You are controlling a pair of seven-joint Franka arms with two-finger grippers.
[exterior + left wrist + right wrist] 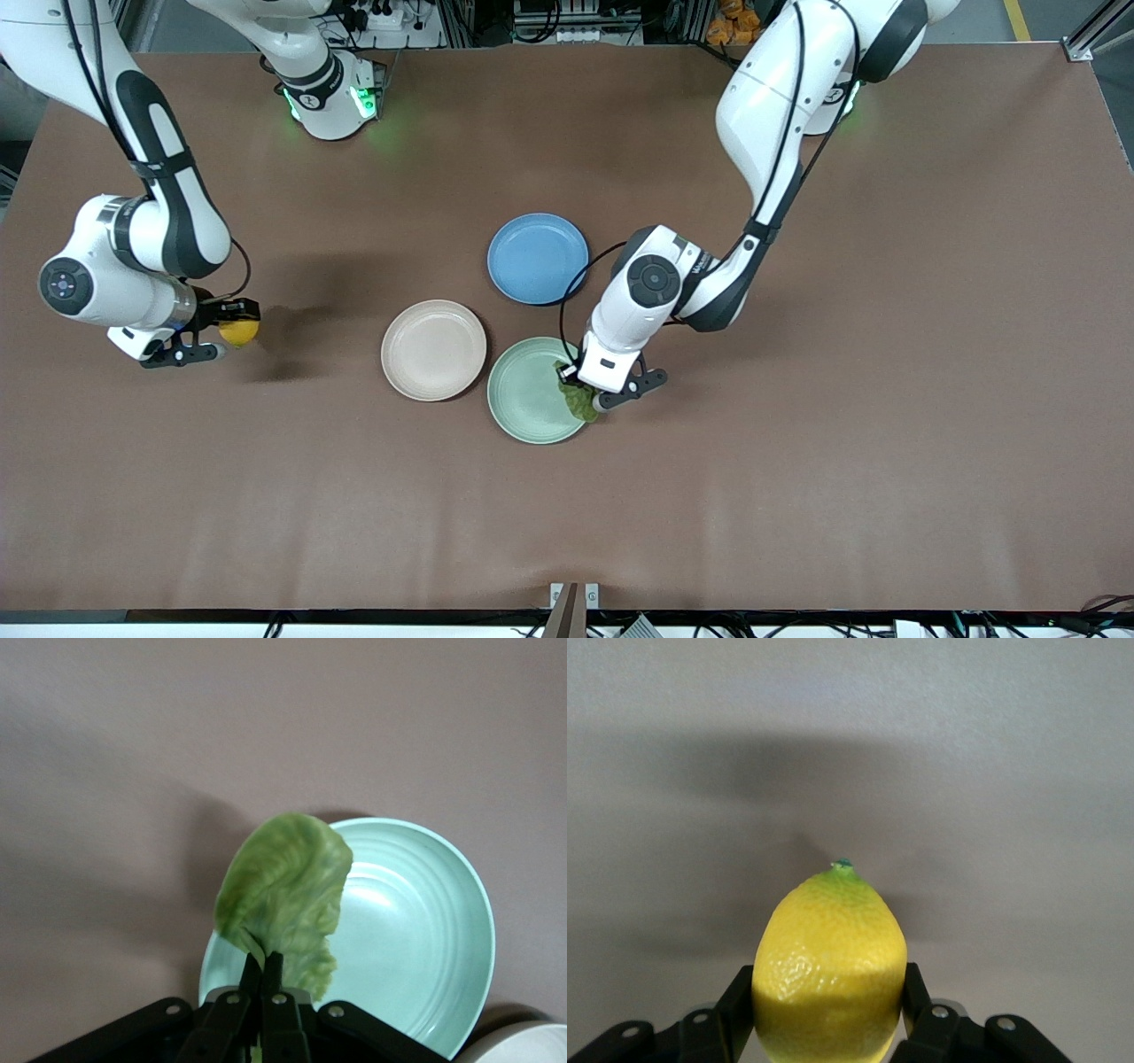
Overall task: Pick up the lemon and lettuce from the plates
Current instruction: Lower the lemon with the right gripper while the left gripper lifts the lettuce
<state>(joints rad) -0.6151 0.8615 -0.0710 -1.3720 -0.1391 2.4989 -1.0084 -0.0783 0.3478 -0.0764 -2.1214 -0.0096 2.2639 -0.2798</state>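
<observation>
Lettuce (580,400) half hidden under left hand (592,396)

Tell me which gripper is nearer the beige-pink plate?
Left. The left gripper holds lettuce over the green plate beside the beige-pink plate; the right gripper holds the lemon over bare table.

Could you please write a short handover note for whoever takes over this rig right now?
Right gripper: shut on the lemon, over bare table toward the right arm's end.
Left gripper: shut on the lettuce, over the rim of the mint green plate.
Beige-pink plate: empty.
Done: both items gripped; lemon well off its plate.
Left: carry the lettuce away from the plate.
</observation>
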